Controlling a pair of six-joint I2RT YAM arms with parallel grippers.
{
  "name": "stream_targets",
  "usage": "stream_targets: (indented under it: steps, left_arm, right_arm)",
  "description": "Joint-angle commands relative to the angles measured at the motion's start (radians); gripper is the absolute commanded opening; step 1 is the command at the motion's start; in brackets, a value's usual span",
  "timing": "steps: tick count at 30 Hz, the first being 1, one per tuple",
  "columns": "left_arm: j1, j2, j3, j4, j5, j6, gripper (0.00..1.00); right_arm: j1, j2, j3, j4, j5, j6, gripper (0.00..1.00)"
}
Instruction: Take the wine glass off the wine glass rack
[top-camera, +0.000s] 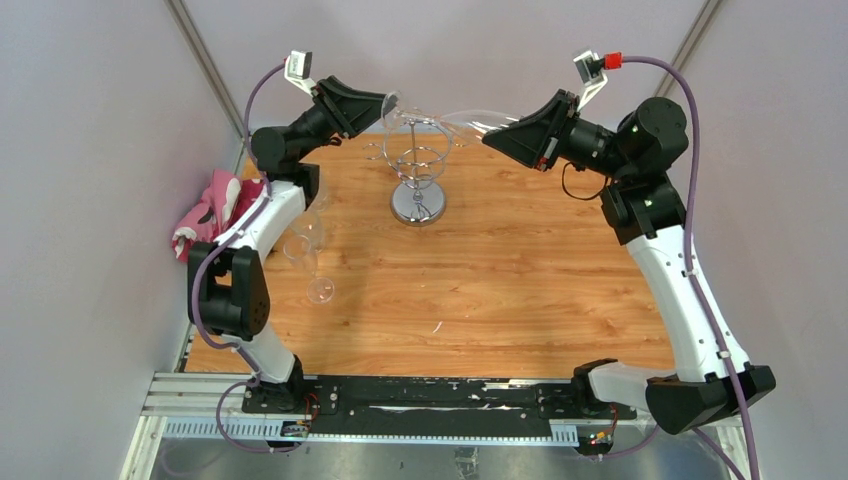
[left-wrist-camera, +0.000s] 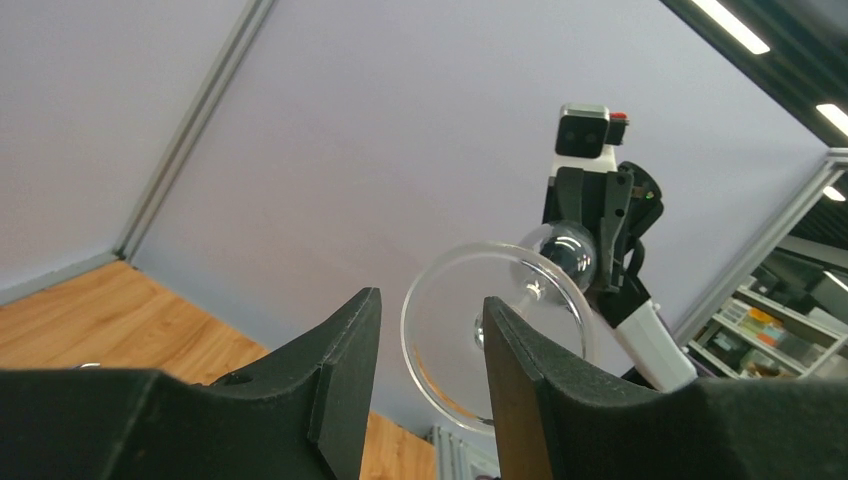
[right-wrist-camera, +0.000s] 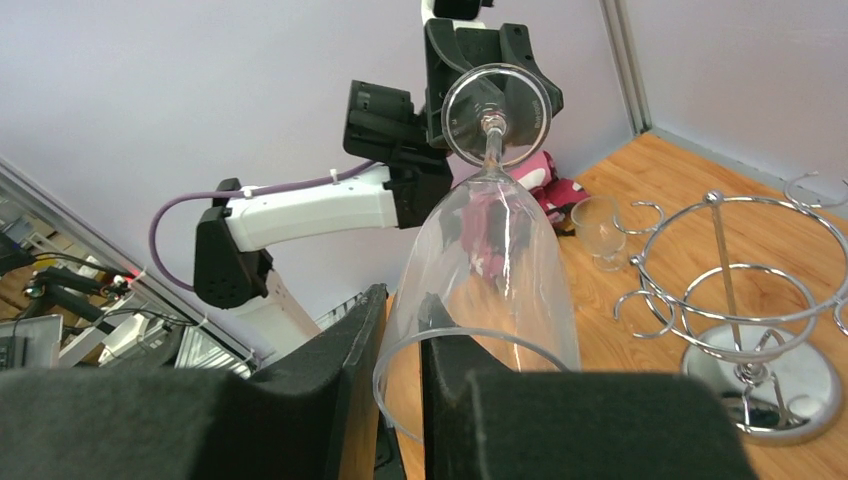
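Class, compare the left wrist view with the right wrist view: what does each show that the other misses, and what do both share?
Left wrist only: the right arm's wrist camera and ceiling lights. Right wrist only: the wine glass rack, a pink cloth and another glass beside it. Both: the wine glass, held by the right gripper.
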Motion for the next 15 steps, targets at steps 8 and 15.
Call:
stream_targets:
  steps: [8, 15]
  left_arm:
    - [-0.050, -0.225, -0.063, -0.460, 0.032, 0.403, 0.48]
    - [-0.062, -0.339, -0.090, -0.666, -0.034, 0.537, 0.45]
  right_arm:
    - [0.028, -0.006, 0.079, -0.324, 0.162, -0.202, 0.00]
    - [0.028, -0.030, 0.104, -0.450, 0.275, -0.284, 0.00]
